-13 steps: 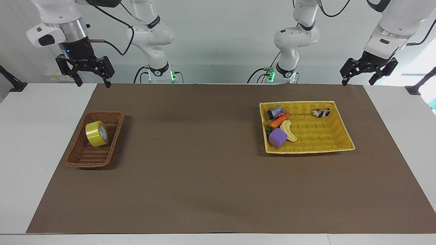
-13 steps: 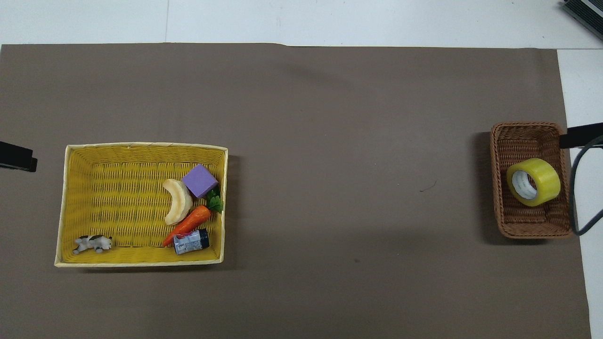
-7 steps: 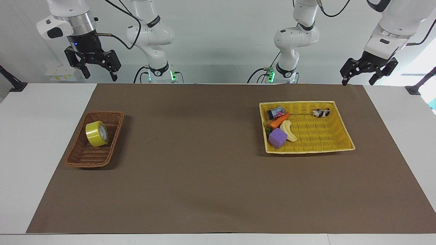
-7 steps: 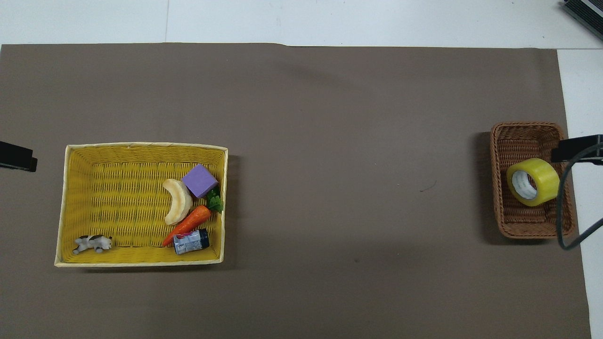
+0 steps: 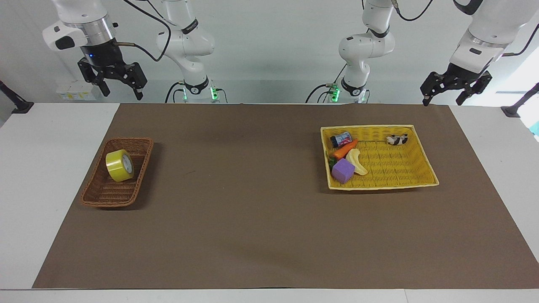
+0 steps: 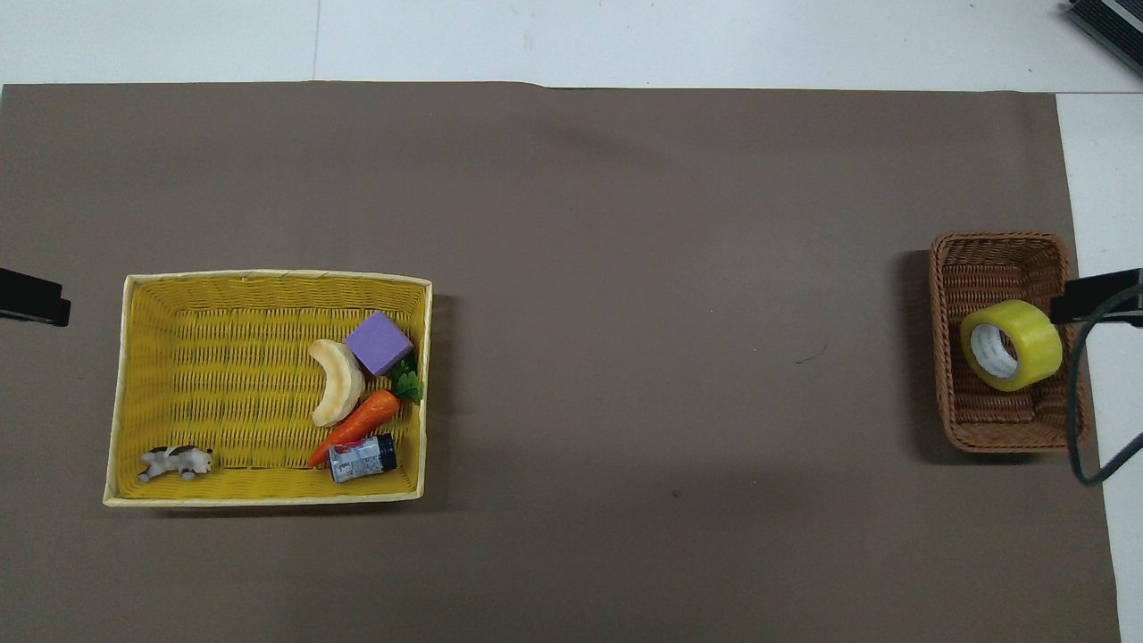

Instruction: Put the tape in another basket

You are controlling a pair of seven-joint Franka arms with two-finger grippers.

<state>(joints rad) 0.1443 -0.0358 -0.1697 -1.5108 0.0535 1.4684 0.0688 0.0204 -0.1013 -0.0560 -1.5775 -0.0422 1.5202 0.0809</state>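
Tape in wicker basket, right arm high
Yellow translucent tape roll (image 5: 119, 165) rests in the brown oblong wicker basket (image 5: 99, 194), mid-left of frame; right gripper (image 5: 118, 86), upper left, moves level, high up, jaws open and empty; left gripper (image 5: 452, 90) waits upper right, jaws open.

Glossy translucent tape (image 5: 119, 165) in a rough woven wicker basket (image 5: 101, 195); matt brown paper mat (image 5: 252, 219) underneath

I see a white table (image 5: 50, 139) with a brown mat (image 5: 252, 210) spread over most of it, its white top bare at both ends and along the edge farthest from the robots. A plain pale wall (image 5: 273, 50) stands at the robots' end. Bright light (image 5: 524, 75) spills in at the left arm's end.
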